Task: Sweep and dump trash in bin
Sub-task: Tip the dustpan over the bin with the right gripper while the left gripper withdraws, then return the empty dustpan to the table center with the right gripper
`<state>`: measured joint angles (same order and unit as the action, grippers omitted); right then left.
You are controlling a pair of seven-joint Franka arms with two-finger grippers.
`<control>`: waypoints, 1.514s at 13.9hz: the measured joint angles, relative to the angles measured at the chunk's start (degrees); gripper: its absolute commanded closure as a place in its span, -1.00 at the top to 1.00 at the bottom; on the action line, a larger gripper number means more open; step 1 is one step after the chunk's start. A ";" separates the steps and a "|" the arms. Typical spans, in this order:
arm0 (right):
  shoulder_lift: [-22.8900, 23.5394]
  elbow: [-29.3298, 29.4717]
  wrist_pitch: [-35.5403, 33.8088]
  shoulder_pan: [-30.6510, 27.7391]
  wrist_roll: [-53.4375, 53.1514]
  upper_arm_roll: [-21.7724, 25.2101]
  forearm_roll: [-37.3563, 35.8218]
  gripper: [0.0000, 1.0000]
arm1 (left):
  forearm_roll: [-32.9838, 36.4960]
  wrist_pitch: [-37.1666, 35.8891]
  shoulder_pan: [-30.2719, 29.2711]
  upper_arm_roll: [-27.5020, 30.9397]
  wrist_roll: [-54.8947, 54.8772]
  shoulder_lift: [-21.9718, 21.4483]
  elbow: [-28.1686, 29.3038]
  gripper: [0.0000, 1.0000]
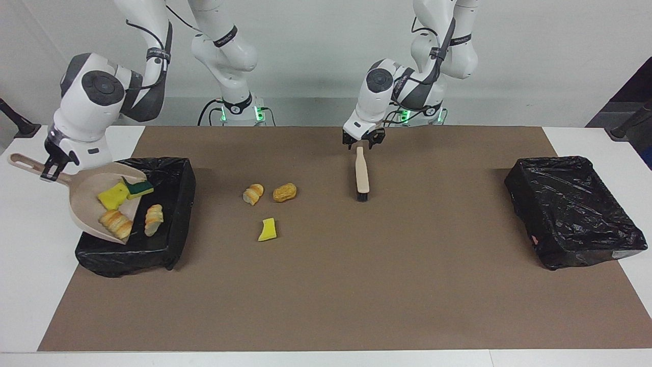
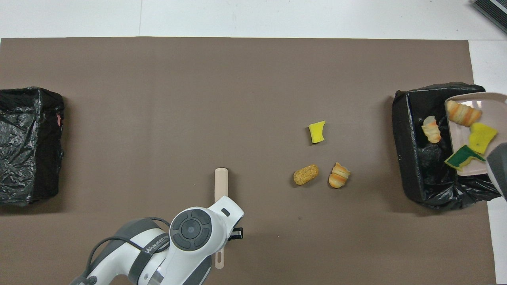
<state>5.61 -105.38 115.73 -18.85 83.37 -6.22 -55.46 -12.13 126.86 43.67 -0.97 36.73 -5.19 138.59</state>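
The right gripper (image 1: 51,168) is mostly hidden by its own big white wrist, so only a bit of it peeks out. In the overhead view it is cut off at the edge. This arm bends down low over the right arm's end of the table. Its fingers pinch the handle of the beige dustpan (image 1: 86,204), which tips down into the black bin (image 1: 173,214). A yellow sponge (image 1: 113,197), a green-sided sponge (image 1: 137,187) and a bread roll (image 1: 116,223) slide down the pan. One bread lump (image 1: 153,219) is off the lip, in the bin.

The left gripper (image 1: 362,140) hangs over the top of the brush (image 1: 361,173), which lies on the brown mat (image 1: 356,285). Its fingers are spread apart and hold nothing.

Three scraps sit on the mat between brush and bin: a striped roll (image 1: 253,193), an orange lump (image 1: 284,192) and a yellow piece (image 1: 267,230).
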 measured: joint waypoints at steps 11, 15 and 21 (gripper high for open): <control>-1.40 3.64 -13.51 11.30 -0.96 -0.30 -13.55 -1.00 | 8.98 -2.95 -26.40 1.13 -27.49 -1.24 -6.67 1.00; -2.00 8.23 -14.50 11.25 1.36 -0.40 -10.04 -1.00 | 9.00 -8.86 -33.87 1.20 -38.72 -2.98 -12.49 1.00; -1.49 10.66 -14.46 11.85 -10.59 -0.77 5.14 -1.00 | 9.04 -17.86 -43.34 1.26 -49.13 -2.80 -25.83 1.00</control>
<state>4.12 -94.71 101.27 -6.99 72.78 -6.99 -50.33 -3.09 108.99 0.33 0.29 -12.40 -8.00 112.76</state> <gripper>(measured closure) 0.687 0.000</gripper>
